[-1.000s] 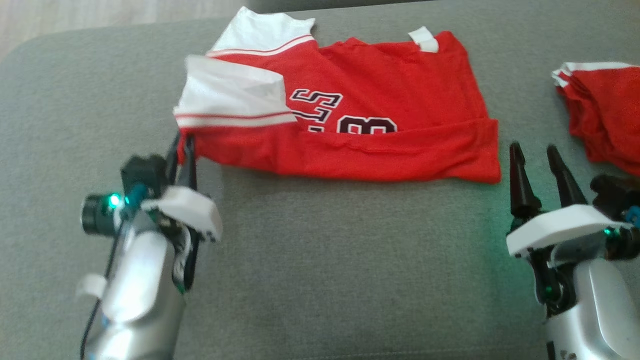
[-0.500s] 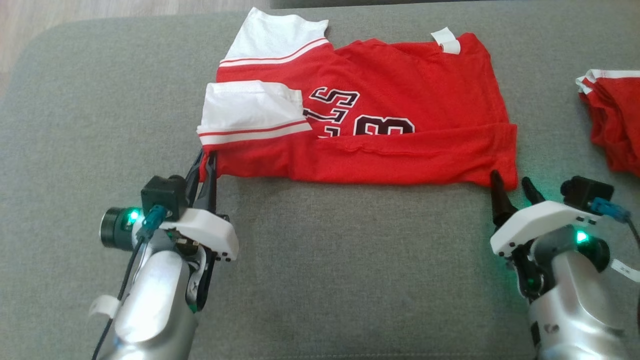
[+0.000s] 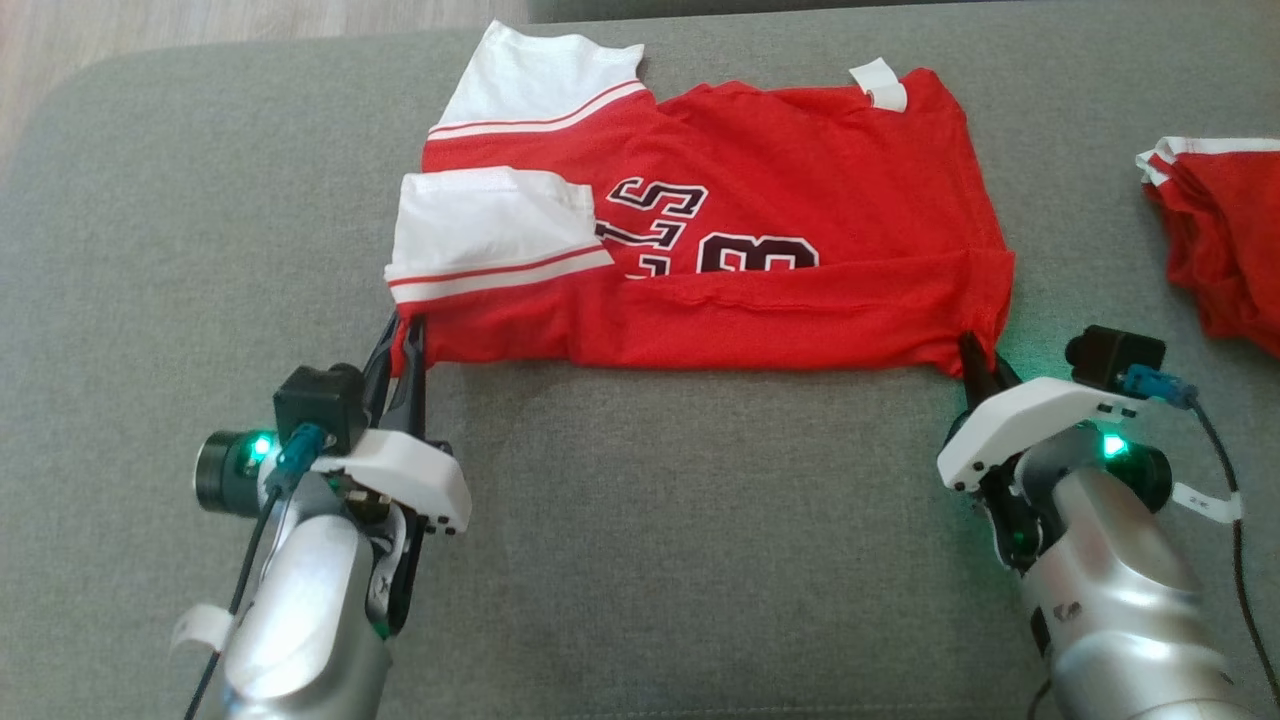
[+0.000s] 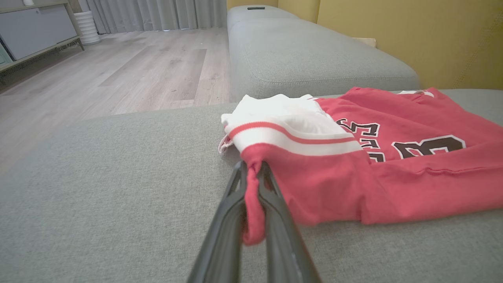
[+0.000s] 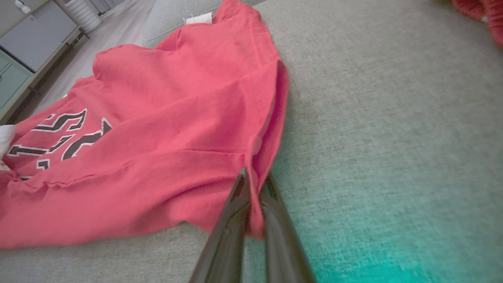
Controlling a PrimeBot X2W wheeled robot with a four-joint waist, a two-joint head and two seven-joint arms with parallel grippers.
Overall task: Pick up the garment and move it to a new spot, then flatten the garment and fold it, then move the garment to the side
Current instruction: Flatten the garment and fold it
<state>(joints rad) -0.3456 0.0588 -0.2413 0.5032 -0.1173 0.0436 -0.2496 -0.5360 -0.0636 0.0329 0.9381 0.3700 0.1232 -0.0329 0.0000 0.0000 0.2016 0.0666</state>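
Head view: second red garment lies right of the jersey.

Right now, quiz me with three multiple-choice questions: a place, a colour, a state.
1. The left pincer grips the jersey at: A) near left corner B) collar C) far edge
2. The sleeves are: A) blue B) white C) black
3. The right pincer is: A) wide open B) shut on the jersey's near right corner C) shut, empty
Answers: 1 A, red cloth bunches in its grip there; 2 B, white with a red stripe; 3 B, that corner is pinched.
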